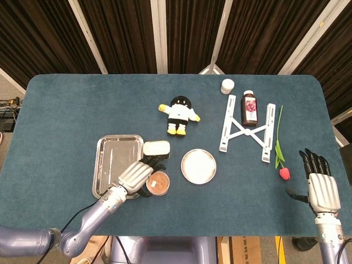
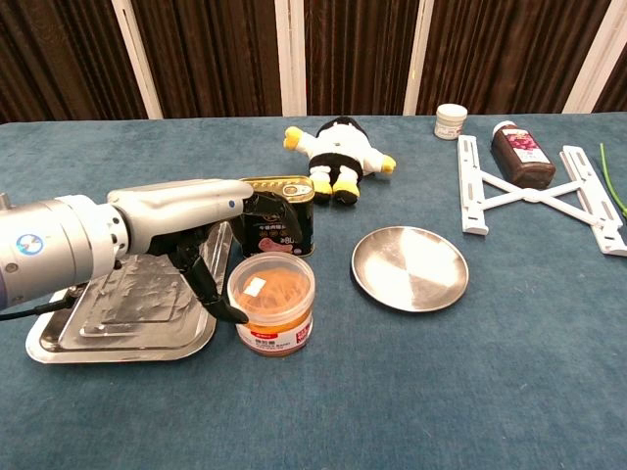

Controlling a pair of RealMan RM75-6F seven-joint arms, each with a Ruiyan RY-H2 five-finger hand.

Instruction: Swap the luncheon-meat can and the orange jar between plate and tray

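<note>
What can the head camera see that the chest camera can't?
Only the head view shows the right hand, open, and the red tulip flower with its whole stem.

Only the chest view shows the pictures on the side of the luncheon-meat can and the label on the orange jar.

Both show the left hand at the jar, the tray, the plate, the plush toy, the white folding stand and the dark bottle.

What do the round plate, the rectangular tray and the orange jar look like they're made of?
The round silver plate looks like polished metal, likely steel, given its mirror sheen. The rectangular silver tray shows the same shiny metal, with wavy reflections. The orange jar seems to be clear plastic, since its contents show through.
</note>
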